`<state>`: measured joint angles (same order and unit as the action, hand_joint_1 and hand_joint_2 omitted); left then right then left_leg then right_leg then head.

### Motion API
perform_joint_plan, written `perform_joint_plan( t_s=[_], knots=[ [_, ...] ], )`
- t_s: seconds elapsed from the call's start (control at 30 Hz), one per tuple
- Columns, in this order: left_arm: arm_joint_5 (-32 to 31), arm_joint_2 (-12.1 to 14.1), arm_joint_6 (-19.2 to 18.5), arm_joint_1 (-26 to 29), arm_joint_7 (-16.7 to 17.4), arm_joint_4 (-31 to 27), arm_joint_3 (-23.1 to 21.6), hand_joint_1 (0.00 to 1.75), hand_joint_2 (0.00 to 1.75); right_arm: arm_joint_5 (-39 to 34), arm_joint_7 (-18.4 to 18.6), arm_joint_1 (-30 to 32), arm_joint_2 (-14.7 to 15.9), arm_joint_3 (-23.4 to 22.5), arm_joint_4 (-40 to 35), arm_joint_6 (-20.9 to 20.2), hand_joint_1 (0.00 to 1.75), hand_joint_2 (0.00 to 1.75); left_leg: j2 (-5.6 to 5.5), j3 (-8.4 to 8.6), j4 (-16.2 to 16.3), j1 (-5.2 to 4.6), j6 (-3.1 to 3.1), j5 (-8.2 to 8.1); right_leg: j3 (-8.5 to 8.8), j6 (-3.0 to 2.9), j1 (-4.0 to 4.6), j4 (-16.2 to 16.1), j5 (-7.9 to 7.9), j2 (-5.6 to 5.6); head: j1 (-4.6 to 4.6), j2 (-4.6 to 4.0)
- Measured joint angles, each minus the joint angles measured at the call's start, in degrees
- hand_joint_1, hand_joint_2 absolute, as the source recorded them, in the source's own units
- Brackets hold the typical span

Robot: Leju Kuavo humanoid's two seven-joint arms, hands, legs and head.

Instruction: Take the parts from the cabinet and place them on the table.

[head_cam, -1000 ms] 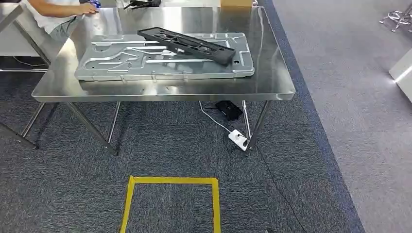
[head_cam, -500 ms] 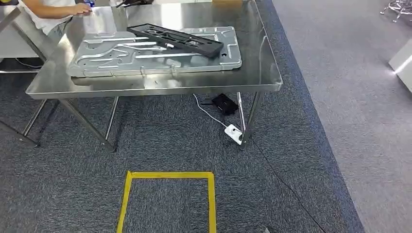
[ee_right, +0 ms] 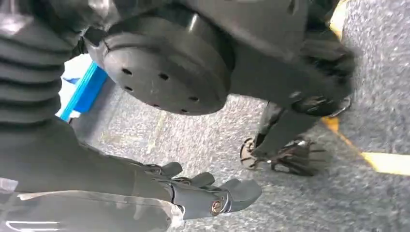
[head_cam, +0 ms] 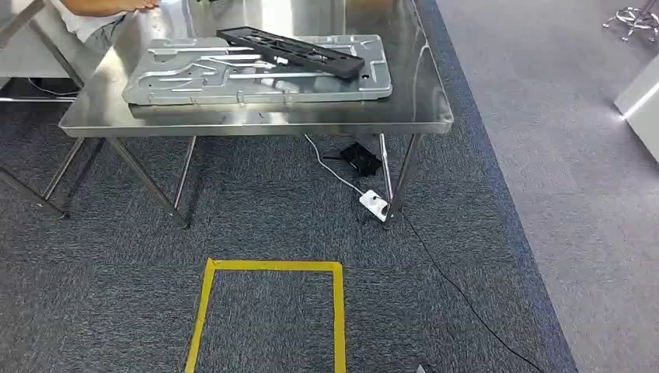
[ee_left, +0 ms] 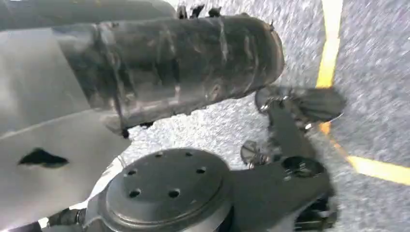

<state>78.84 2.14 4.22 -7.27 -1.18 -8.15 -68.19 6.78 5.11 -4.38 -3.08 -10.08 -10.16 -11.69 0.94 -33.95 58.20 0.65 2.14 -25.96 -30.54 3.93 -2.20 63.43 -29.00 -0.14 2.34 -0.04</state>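
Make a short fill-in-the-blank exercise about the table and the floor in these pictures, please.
1. The black part lies on top of the grey metal ____.
2. Both parts rest on the steel ____.
3. The square marked on the carpet is made of ____ tape.
4. The white power strip lies beside a table ____.

Missing words: panel; table; yellow; leg

A glossy steel table (head_cam: pixel 256 120) bears a matt stamped metal panel (head_cam: pixel 256 74) and a black, seemingly plastic frame (head_cam: pixel 291 50), above rough grey carpet (head_cam: pixel 272 210).
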Motion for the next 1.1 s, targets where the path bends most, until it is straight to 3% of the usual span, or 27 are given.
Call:
perform_joint_plan(
  t_s=[0.03,0.07,0.17,0.2,0.23,0.3,0.33,0.37,0.4,0.43,0.5,0.53,0.57,0.6,0.67,0.7,0.73,0.77,0.8,0.83,0.87,0.9,0.93,1.0,1.03,1.07,1.1],
  knots=[
    [0.00,0.07,0.00,0.06,0.00,0.00,0.00,0.00,0.00,-0.02,0.00,-0.18,-0.07,0.00,0.00,-0.02,0.00,0.00,0.00,-0.91,0.84,-0.12,-0.48,-0.07,2.12,0.26,-0.11,-3.67,-1.70,0.01,-0.26,0.00],
    [0.00,0.07,0.00,0.04,0.07,0.00,0.00,0.00,0.00,-0.02,-0.04,-0.21,-0.07,-0.02,0.00,-0.11,0.00,0.00,-0.03,-1.34,1.62,-0.15,-0.88,-0.01,2.05,-0.54,0.59,-4.03,-1.75,0.47,-0.24,0.00],
    [0.02,0.04,-0.07,0.09,0.15,0.00,0.00,0.00,0.00,-0.02,-0.04,-0.05,-0.07,-0.02,0.02,-0.22,0.00,0.00,-0.03,-1.57,1.34,0.02,-2.03,1.22,1.12,-2.17,0.80,-3.98,-1.19,0.36,0.09,0.00],
    [0.02,0.04,-0.07,0.16,0.20,0.00,0.00,0.00,0.00,-0.02,-0.04,0.03,-0.09,-0.02,0.07,-0.24,0.00,0.00,-0.26,-1.89,1.94,0.39,-2.35,0.67,0.31,-3.24,0.47,-4.45,-0.48,0.05,0.00,0.00],
    [0.00,0.04,-0.13,0.20,0.22,0.00,-0.02,0.00,0.00,-0.02,-0.02,0.02,-0.05,-0.02,0.07,-0.22,0.00,0.00,-0.41,-2.72,3.29,0.42,-2.60,-1.68,-0.16,-3.73,0.55,-4.54,-0.05,0.06,0.13,0.00],
    [0.02,0.00,-0.13,0.21,0.31,0.00,0.00,0.00,0.00,-0.04,0.00,-0.11,0.00,-0.02,0.07,-0.22,0.00,0.00,-0.41,-4.67,10.15,0.44,-2.84,-8.14,-1.39,-4.43,0.70,-4.49,0.97,0.05,0.57,0.00],
    [0.04,0.00,-0.13,0.20,0.35,0.00,-0.02,0.00,0.00,-0.07,0.04,-0.11,0.00,-0.02,0.07,-0.17,0.00,0.00,-0.42,-5.50,14.10,0.43,-2.93,-10.42,-2.14,-4.51,0.88,-4.47,1.50,0.05,0.61,0.00],
    [0.13,0.00,-0.13,0.20,0.46,0.00,-0.02,0.00,0.00,-0.13,0.35,-0.08,0.00,-0.02,0.07,-0.04,0.00,0.00,-0.42,-5.70,16.76,0.43,-2.93,-11.26,-2.92,-4.51,1.06,-4.44,2.03,0.05,0.68,0.00],
    [0.17,0.00,-0.02,0.20,0.59,0.00,0.00,0.00,0.00,-0.15,0.80,-0.04,0.00,-0.02,0.09,0.32,0.00,0.00,-0.42,-4.99,17.35,0.41,-2.81,-10.25,-3.27,-4.45,1.18,-4.32,2.58,0.06,0.70,0.00],
    [0.17,0.00,-0.02,0.20,0.66,0.00,-0.02,0.00,0.00,-0.20,1.27,-0.02,0.00,-0.04,0.09,0.88,0.00,0.00,-0.44,-3.10,15.56,0.37,-2.52,-8.07,-4.07,-4.42,1.29,-4.21,3.07,0.05,0.70,0.00],
    [0.17,-0.04,-0.20,0.21,0.64,0.00,-0.02,0.00,0.00,-0.30,1.81,0.03,0.00,-0.09,0.09,1.79,0.00,0.00,-0.53,2.89,7.67,0.11,-1.68,-4.30,-5.16,-4.28,1.46,-4.09,3.91,0.08,0.74,0.00],
    [0.15,-0.04,-0.24,0.10,0.59,0.00,-0.02,0.00,0.00,-0.42,2.01,0.02,-0.02,-0.11,0.09,1.97,0.00,0.00,-0.72,6.30,2.35,-0.18,-0.99,-5.09,-5.31,-4.15,1.36,-4.04,4.34,0.04,0.70,0.00],
    [0.09,-0.04,-0.24,0.05,0.50,0.00,-0.02,0.00,0.00,-0.48,2.14,0.03,0.00,-0.11,0.09,2.08,0.00,0.00,-0.76,8.62,-1.33,-0.52,-0.76,-6.69,-5.48,-3.70,1.51,-4.11,4.77,0.04,0.63,0.00],
    [-0.02,-0.15,-0.24,0.03,0.46,0.00,-0.02,0.00,0.00,-0.59,2.16,0.02,0.00,-0.13,0.09,2.21,0.00,0.00,-0.77,8.63,-1.61,-0.68,-0.88,-6.49,-5.42,-3.30,1.30,-4.30,5.25,-0.04,0.68,0.00],
    [-0.09,-0.28,-0.24,0.00,0.40,0.00,-0.04,0.00,0.00,-0.59,2.16,-0.01,0.00,-0.18,0.09,2.19,0.00,0.00,-0.76,7.86,-1.73,-1.05,-0.56,-5.82,-5.38,-2.52,1.07,-4.80,6.25,-0.04,0.79,0.00],
    [-0.09,-0.50,-0.24,0.11,0.33,0.00,-0.11,0.00,0.00,-0.59,2.16,0.13,0.02,-0.24,0.13,2.14,0.00,0.00,-0.66,7.65,-2.57,-0.70,-0.33,-4.84,-5.44,-2.04,1.48,-4.88,6.51,0.07,0.66,0.00],
    [-0.09,-0.63,-0.28,0.01,0.20,0.00,-0.15,0.00,0.00,-0.59,2.10,0.19,0.22,-0.28,0.13,2.12,0.00,0.00,-0.13,7.38,-2.81,-0.42,-0.20,-4.12,-5.98,-1.95,1.13,-3.80,4.76,0.21,0.74,0.00],
    [-0.09,-0.79,-0.33,0.02,0.11,0.00,-0.17,0.00,0.00,-0.59,2.03,0.22,0.22,-0.33,0.15,2.03,0.00,0.00,-0.27,6.61,-2.83,-0.42,0.21,-3.61,-6.76,-1.84,1.21,-1.33,1.44,0.16,0.40,0.00],
    [-0.07,-0.85,-0.33,0.11,0.11,0.00,-0.17,0.00,0.00,-0.55,1.94,0.25,0.22,-0.35,0.15,1.68,0.00,0.00,-0.11,5.80,-2.64,-0.45,0.79,-3.12,-7.95,-1.74,1.15,2.68,-2.26,0.18,0.20,0.00],
    [-0.02,-0.96,-0.31,0.12,0.18,0.00,-0.20,0.00,0.00,-0.55,1.99,0.27,0.22,-0.35,0.15,1.27,0.00,0.00,-0.02,5.03,-2.47,-0.55,0.85,-2.62,-9.01,-1.61,1.13,7.02,-5.02,0.18,0.13,0.00],
    [0.04,-0.96,-0.15,0.11,0.42,0.00,-0.20,0.00,0.00,-0.50,2.08,0.26,0.28,-0.37,0.15,0.68,0.00,0.00,-0.01,4.48,-2.22,-0.61,0.87,-2.13,-9.60,-1.48,1.13,10.33,-6.08,0.18,0.15,0.00],
    [0.18,-0.96,0.02,0.08,0.57,0.00,-0.20,0.00,0.00,-0.50,2.08,0.26,0.46,-0.39,0.15,0.17,0.00,0.00,0.01,3.47,-1.87,-0.61,0.81,-1.69,-9.34,-1.38,1.10,11.78,-5.35,0.17,0.13,0.00],
    [0.24,-0.96,0.04,0.06,0.59,0.00,-0.20,0.00,0.00,-0.50,2.08,0.23,0.57,-0.48,0.17,-0.30,0.00,0.00,0.00,2.46,-1.36,-0.61,0.70,-1.24,-7.99,-1.29,1.04,11.03,-3.23,0.15,0.13,0.00],
    [0.37,-0.96,0.02,0.04,0.50,0.00,-0.20,0.00,0.00,-0.50,1.92,0.14,0.81,-0.61,0.15,-0.68,0.00,0.00,-0.06,0.48,-0.04,-0.49,0.29,-0.76,-2.65,-1.25,0.81,4.21,0.81,0.09,0.13,0.00],
    [0.35,-0.96,-0.04,0.06,0.46,0.00,-0.22,0.00,0.00,-0.55,1.86,0.04,0.90,-0.63,0.15,-0.68,0.00,0.00,-0.06,-0.26,0.83,-0.48,0.11,-0.66,0.44,-1.35,0.72,-0.77,-0.04,0.06,0.11,0.00],
    [0.35,-0.96,-0.04,0.09,0.42,0.00,-0.22,0.00,0.00,-0.61,1.86,-0.10,0.90,-0.63,0.15,-0.72,0.00,0.00,-0.04,-1.01,1.38,-0.67,-0.24,-0.53,2.14,-1.51,0.87,-3.29,-2.41,0.07,0.07,0.00],
    [0.35,-0.96,-0.04,0.06,0.39,0.00,-0.22,0.00,0.00,-0.63,1.86,-0.12,0.92,-0.63,0.15,-0.90,0.00,0.00,-0.04,-1.24,1.95,-0.84,-0.48,-0.37,1.87,-1.96,1.31,-3.96,-2.00,0.17,0.31,0.00]
  ],
)
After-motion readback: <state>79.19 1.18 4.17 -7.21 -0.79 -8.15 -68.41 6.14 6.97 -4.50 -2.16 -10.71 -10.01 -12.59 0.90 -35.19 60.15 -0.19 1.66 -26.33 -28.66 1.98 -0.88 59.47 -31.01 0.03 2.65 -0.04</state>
